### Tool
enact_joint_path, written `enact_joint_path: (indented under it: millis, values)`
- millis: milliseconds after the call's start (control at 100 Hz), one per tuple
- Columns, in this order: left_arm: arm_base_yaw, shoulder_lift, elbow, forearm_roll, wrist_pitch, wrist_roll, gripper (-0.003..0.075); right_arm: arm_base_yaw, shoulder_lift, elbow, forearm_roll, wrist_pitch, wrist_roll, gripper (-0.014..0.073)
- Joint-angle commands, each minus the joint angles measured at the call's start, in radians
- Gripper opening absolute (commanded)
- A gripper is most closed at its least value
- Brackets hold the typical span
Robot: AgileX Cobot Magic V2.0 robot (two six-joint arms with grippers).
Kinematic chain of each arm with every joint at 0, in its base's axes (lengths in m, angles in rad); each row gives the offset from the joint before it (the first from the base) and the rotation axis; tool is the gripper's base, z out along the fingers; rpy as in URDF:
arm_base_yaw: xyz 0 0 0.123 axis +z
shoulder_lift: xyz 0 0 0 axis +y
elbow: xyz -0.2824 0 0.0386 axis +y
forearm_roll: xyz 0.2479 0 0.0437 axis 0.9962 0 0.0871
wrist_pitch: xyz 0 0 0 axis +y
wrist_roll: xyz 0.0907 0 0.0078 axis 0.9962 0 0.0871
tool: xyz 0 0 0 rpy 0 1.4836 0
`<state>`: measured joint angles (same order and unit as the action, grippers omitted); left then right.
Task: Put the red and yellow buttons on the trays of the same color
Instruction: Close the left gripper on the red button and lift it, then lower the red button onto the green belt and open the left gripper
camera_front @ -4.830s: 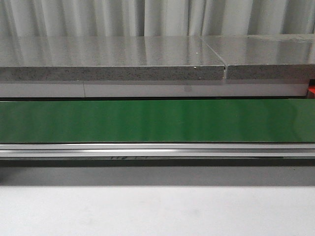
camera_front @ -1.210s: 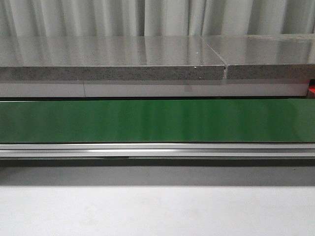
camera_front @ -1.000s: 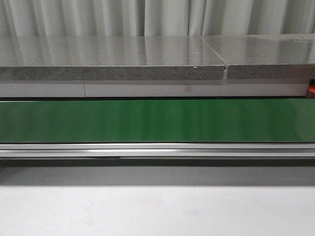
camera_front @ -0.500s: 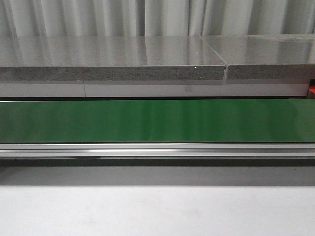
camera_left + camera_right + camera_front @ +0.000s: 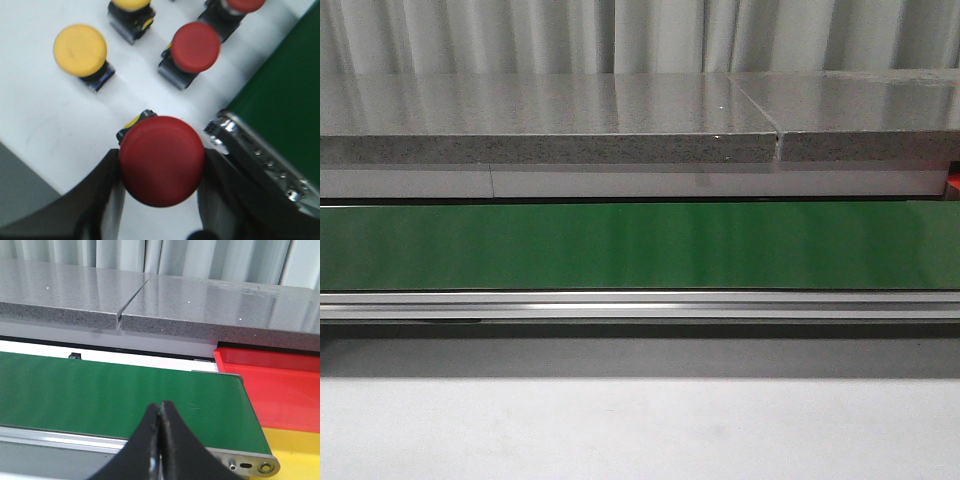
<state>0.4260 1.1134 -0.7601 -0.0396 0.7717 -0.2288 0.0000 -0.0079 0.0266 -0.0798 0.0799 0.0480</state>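
Front view: a green conveyor belt spans the frame, a grey stone slab behind it; no arm shows. Left wrist view: the left gripper has its jaws closed around a red button on the white worktop; a yellow button lies upper left, another red button upper centre. Right wrist view: the right gripper has jaws pressed together, empty, over the belt; red tray and yellow tray sit at right.

The left gripper clamps a red button; the right gripper has its fingers pressed together
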Motion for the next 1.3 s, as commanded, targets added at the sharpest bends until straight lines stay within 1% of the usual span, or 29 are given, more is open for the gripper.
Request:
enact_joint_path:
  millis: [0, 100, 150, 310, 430, 590, 890, 1110, 1290]
  values:
    - [0.001, -0.033, -0.103, -0.078, 0.014, 0.075, -0.0019, -0.002, -0.017, -0.010, -0.010, -0.086, 0.001, -0.0069]
    - [0.001, -0.031, -0.186, -0.192, 0.045, 0.180, -0.0019, -0.002, -0.017, -0.010, -0.010, -0.086, 0.001, -0.0069]
    - [-0.009, -0.022, -0.219, -0.223, 0.045, 0.211, -0.0019, -0.002, -0.017, -0.010, -0.010, -0.086, 0.001, -0.0069]
    - [-0.075, 0.046, -0.318, -0.222, 0.049, 0.218, -0.0019, -0.002, -0.017, -0.010, -0.010, -0.086, 0.001, -0.0069]
    - [-0.143, 0.146, -0.380, -0.220, 0.074, 0.243, -0.0019, -0.002, -0.017, -0.010, -0.010, -0.086, 0.001, -0.0069]
    - [-0.221, 0.264, -0.448, -0.213, 0.080, 0.243, -0.0019, -0.002, -0.017, -0.010, -0.010, -0.086, 0.001, -0.0069]
    - [-0.290, 0.402, -0.476, -0.209, 0.080, 0.245, -0.0019, -0.002, -0.017, -0.010, -0.010, -0.086, 0.001, -0.0069]
    - [-0.296, 0.449, -0.476, -0.167, 0.079, 0.245, -0.0019, -0.002, -0.017, -0.010, -0.010, -0.086, 0.001, -0.0069]
    - [-0.296, 0.455, -0.476, -0.167, 0.088, 0.245, -0.0013, -0.002, -0.017, -0.010, -0.010, -0.086, 0.001, -0.0069]
